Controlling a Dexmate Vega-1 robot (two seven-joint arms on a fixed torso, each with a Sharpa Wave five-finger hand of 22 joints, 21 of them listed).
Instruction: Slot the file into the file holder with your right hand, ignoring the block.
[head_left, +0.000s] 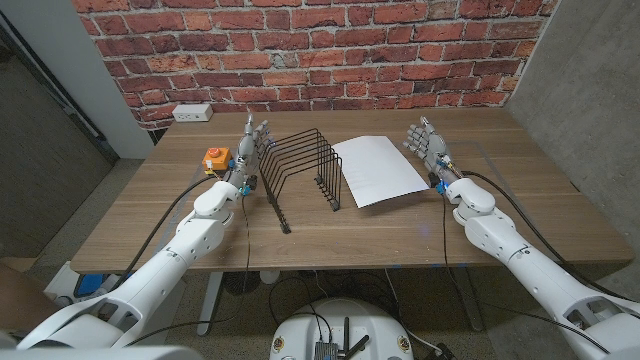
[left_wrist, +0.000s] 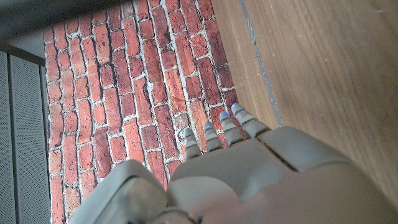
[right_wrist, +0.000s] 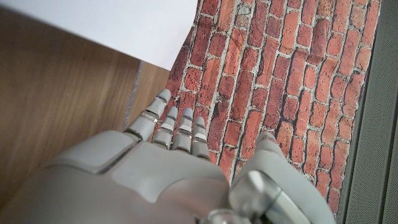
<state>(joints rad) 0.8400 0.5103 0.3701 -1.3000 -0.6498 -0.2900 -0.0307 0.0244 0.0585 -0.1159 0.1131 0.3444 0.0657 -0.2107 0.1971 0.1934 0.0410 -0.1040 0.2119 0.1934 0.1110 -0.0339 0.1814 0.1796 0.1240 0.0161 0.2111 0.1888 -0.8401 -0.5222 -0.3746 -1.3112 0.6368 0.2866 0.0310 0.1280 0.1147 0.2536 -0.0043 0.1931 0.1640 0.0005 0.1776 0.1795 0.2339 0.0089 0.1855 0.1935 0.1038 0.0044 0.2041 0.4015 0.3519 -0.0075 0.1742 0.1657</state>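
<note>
A white file (head_left: 378, 169) lies flat on the wooden table (head_left: 340, 235), right of centre; one corner of the file (right_wrist: 118, 25) also appears in the right wrist view. The black wire file holder (head_left: 300, 172) stands just left of it, slots bare. My right hand (head_left: 427, 147) is raised beside the file's right edge, fingers apart, holding nothing. My left hand (head_left: 250, 143) stands at the holder's left side, fingers forward and spread, also with nothing in it. An orange block (head_left: 216, 159) sits just left of the left hand.
A white power outlet box (head_left: 192, 113) rests at the table's back left by the brick wall (head_left: 320, 50). Bare wood stretches along the front of the table and on the far right.
</note>
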